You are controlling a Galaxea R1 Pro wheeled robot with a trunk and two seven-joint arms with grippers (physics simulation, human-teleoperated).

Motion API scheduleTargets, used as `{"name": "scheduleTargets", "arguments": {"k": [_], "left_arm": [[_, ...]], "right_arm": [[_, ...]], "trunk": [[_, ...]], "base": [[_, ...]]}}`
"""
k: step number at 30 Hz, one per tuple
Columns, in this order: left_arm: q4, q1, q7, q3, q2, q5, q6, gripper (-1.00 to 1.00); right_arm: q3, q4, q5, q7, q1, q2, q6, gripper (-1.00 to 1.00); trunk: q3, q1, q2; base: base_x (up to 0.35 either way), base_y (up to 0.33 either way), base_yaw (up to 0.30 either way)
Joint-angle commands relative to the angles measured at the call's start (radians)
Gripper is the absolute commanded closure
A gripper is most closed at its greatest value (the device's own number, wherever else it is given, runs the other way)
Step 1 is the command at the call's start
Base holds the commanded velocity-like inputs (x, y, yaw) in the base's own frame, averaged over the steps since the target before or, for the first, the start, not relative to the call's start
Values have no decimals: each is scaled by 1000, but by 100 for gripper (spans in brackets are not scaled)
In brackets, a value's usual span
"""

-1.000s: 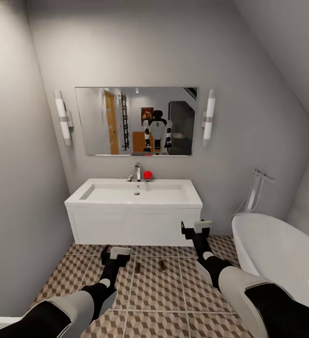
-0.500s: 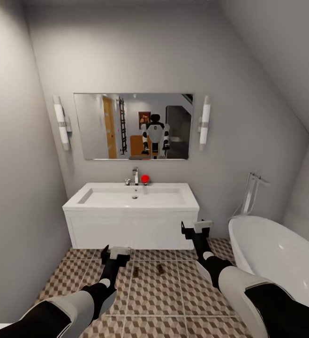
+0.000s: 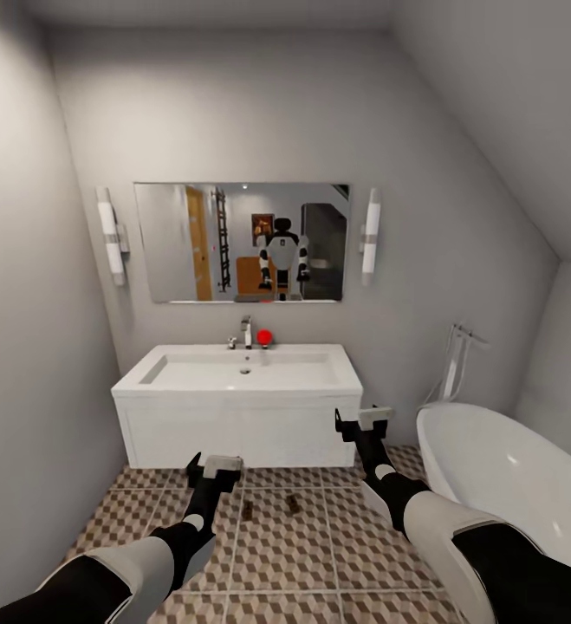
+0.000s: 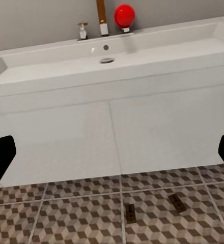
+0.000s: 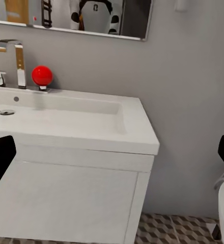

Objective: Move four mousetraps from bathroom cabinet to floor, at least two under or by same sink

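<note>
While two mousetraps (image 3: 247,511) (image 3: 292,502) are laid before the sink (image 3: 237,381), two are judged outstanding; both grippers (image 3: 214,469) (image 3: 362,424) are spread, unladen.

A white sink (image 3: 237,390) hangs on the grey back wall, with a chrome tap (image 3: 248,331) and a red ball (image 3: 264,336) at its rear edge. Above it a mirror (image 3: 241,242) reflects the robot, flanked by two tube lights (image 3: 110,236) (image 3: 371,230). On the patterned floor (image 3: 302,555) just in front of the sink lie two mousetraps (image 3: 247,511) (image 3: 292,502), side by side and slightly apart. The left gripper (image 3: 213,469) hovers near the left trap; the right gripper (image 3: 363,424) is held higher, before the sink's right end. Their jaws are apart. A white tub (image 3: 502,472) stands at the right, with a chrome fitting (image 3: 455,360) behind it.
</note>
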Motion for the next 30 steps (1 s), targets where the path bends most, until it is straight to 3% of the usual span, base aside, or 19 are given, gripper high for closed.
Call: {"name": "scheduleTargets", "arguments": {"k": [1,30], "left_arm": [[4,-1,2,-9,-1,8,-6,-100],[3,-1,2,-9,-1,6,-9,-100]], "right_arm": [[8,1,2,-9,0,0,-1,-100],[8,2,2,-11,0,0,-1,-100]], "trunk": [[4,-3,7],[17,-3,7]], "base": [[0,0,-61],[0,0,-16]]}}
